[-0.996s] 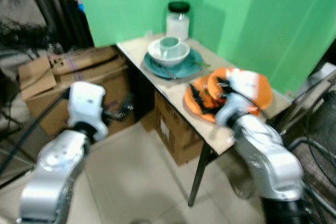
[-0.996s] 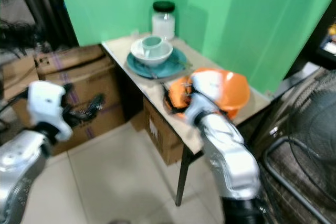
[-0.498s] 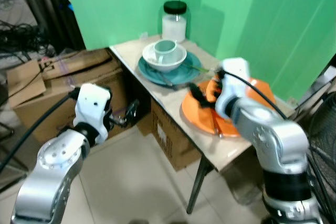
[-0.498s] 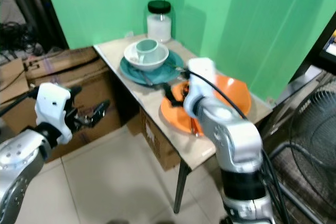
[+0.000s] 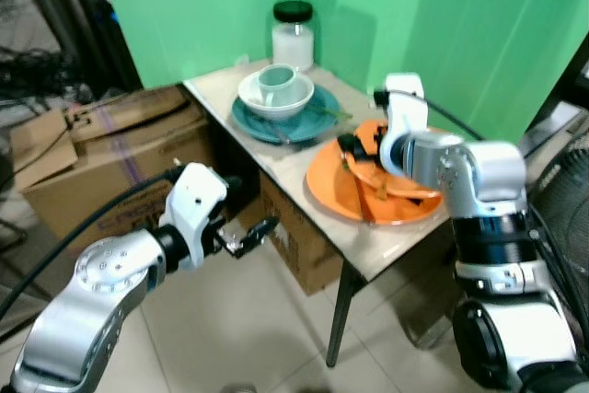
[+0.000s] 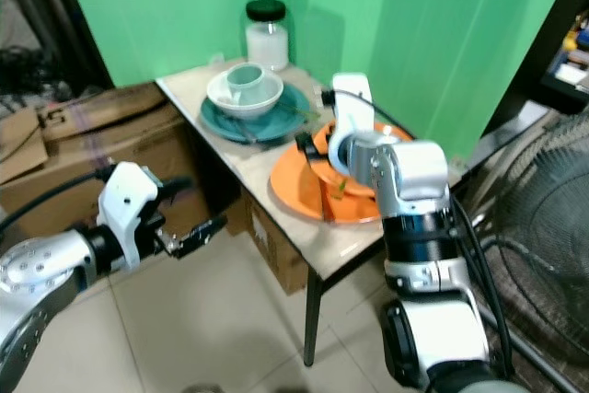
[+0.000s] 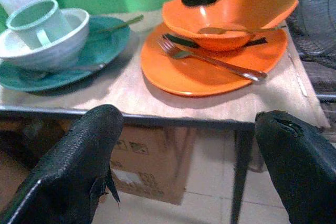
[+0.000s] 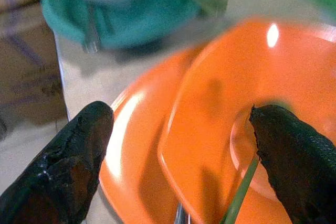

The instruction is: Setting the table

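Orange plate (image 5: 342,198) flat at centre-right of the head view, near table edge. Orange bowl (image 7: 231,14) sits on its far side with a spoon inside; fork (image 7: 210,59) lies on the plate. Upper centre: teal plate (image 5: 276,119), white bowl (image 5: 276,98), pale green mug (image 5: 274,82) stacked.

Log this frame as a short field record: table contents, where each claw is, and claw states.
table: small, against green wall
teal plate: holds white bowl with pale green cup inside
jar: black lid, behind teal plate
orange plate: holds orange bowl and fork
right claw: open, above orange bowl
left claw: open, low in front of table, empty
cardboard boxes: on the floor beside and under the table
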Robot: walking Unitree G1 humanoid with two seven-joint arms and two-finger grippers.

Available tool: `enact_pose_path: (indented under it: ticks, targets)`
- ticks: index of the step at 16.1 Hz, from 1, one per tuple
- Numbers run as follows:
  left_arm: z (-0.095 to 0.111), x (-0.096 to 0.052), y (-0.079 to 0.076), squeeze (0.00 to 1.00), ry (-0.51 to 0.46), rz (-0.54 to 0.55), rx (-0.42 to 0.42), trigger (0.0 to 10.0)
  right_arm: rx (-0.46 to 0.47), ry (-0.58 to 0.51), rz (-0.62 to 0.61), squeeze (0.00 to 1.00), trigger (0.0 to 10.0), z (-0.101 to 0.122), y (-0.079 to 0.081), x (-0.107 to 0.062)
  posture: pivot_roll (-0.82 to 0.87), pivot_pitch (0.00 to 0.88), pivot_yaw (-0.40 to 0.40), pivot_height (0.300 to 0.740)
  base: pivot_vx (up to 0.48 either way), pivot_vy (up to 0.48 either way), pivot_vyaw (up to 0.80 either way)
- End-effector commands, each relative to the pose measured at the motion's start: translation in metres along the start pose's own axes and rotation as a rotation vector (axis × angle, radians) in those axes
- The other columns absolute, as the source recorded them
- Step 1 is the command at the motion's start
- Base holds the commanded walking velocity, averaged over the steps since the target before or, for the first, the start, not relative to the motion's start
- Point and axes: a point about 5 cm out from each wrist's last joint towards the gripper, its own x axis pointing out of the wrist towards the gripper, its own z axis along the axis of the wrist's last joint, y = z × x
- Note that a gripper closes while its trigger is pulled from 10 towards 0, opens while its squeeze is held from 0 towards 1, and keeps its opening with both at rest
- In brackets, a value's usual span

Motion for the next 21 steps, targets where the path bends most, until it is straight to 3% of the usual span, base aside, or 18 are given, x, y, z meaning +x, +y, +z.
enact_pose_path:
  ticks: [1,5,6,7,8,9,11,12,13,14,15,16,18,20,21]
  targets:
    - [0.001,-0.001,-0.004,0.0,0.007,-0.059,-0.019,10.0,-0.017,0.016,-0.007,0.0,10.0,0.003,-0.002,0.003,0.18,0.0,0.019,0.74,0.0,0.0,0.0]
    - [0.0,-0.003,-0.009,0.0,0.025,-0.119,-0.022,10.0,-0.009,0.076,-0.075,0.0,10.0,0.0,-0.011,0.018,0.18,0.0,0.017,0.74,0.0,0.0,0.0]
    - [0.0,-0.003,-0.009,0.0,0.028,-0.122,-0.023,10.0,0.013,0.077,-0.093,0.0,8.4,0.0,-0.015,0.021,0.18,0.0,0.016,0.74,0.0,0.0,0.0]
    - [0.0,-0.003,-0.007,0.0,0.031,-0.125,-0.023,10.0,0.031,0.073,-0.11,0.0,5.6,0.001,-0.018,0.023,0.18,0.0,0.014,0.74,0.0,0.0,0.0]
    - [0.0,-0.002,-0.006,0.0,0.032,-0.124,-0.023,10.0,0.043,0.073,-0.114,0.0,3.8,0.001,-0.019,0.025,0.18,0.0,0.014,0.74,0.0,0.0,0.0]
    - [0.001,-0.002,-0.005,0.0,0.033,-0.124,-0.023,10.0,0.05,0.074,-0.114,0.0,3.3,0.001,-0.02,0.025,0.18,0.0,0.013,0.74,0.0,0.0,0.0]
    - [0.0,-0.002,-0.005,0.0,0.033,-0.125,-0.024,10.0,0.097,0.07,-0.124,0.0,1.3,0.003,-0.028,0.026,0.18,0.0,0.011,0.74,0.0,0.0,0.0]
    - [0.0,-0.003,-0.006,0.0,0.033,-0.126,-0.024,10.0,0.109,0.068,-0.126,0.0,1.8,0.004,-0.031,0.026,0.18,0.0,0.01,0.74,0.0,0.0,0.0]
    - [0.0,-0.003,-0.006,0.0,0.033,-0.127,-0.024,10.0,0.122,0.061,-0.114,0.0,4.3,0.005,-0.033,0.025,0.18,0.0,0.01,0.74,0.0,0.0,0.0]
    - [0.0,-0.003,-0.006,0.0,0.034,-0.128,-0.024,10.0,0.14,0.056,-0.096,0.0,4.9,0.007,-0.034,0.025,0.18,0.0,0.01,0.74,0.0,0.0,0.0]
    - [0.003,-0.006,-0.003,0.0,0.102,-0.119,0.113,10.0,0.164,0.044,-0.071,0.0,10.0,0.013,-0.035,0.021,0.17,0.0,0.012,0.74,0.0,0.0,0.0]
    - [0.002,-0.007,-0.003,0.0,0.157,-0.114,0.173,10.0,0.172,0.04,-0.067,0.0,10.0,0.014,-0.036,0.02,0.17,0.0,0.013,0.74,0.0,0.0,0.0]
    - [-0.002,-0.006,-0.007,0.0,0.173,-0.12,0.171,10.0,0.179,0.031,-0.07,0.0,10.0,0.018,-0.041,0.017,0.17,0.0,0.015,0.74,0.0,0.0,0.0]
    - [0.012,0.002,-0.01,0.0,0.014,-0.151,0.044,10.0,0.132,0.069,-0.125,0.0,10.0,0.011,-0.048,0.018,0.17,0.0,0.016,0.74,0.0,0.0,0.0]
    - [0.017,0.003,-0.012,0.0,0.009,-0.154,0.051,10.0,0.124,0.084,-0.142,0.0,10.0,0.007,-0.05,0.02,0.17,0.0,0.016,0.74,0.0,0.0,0.0]
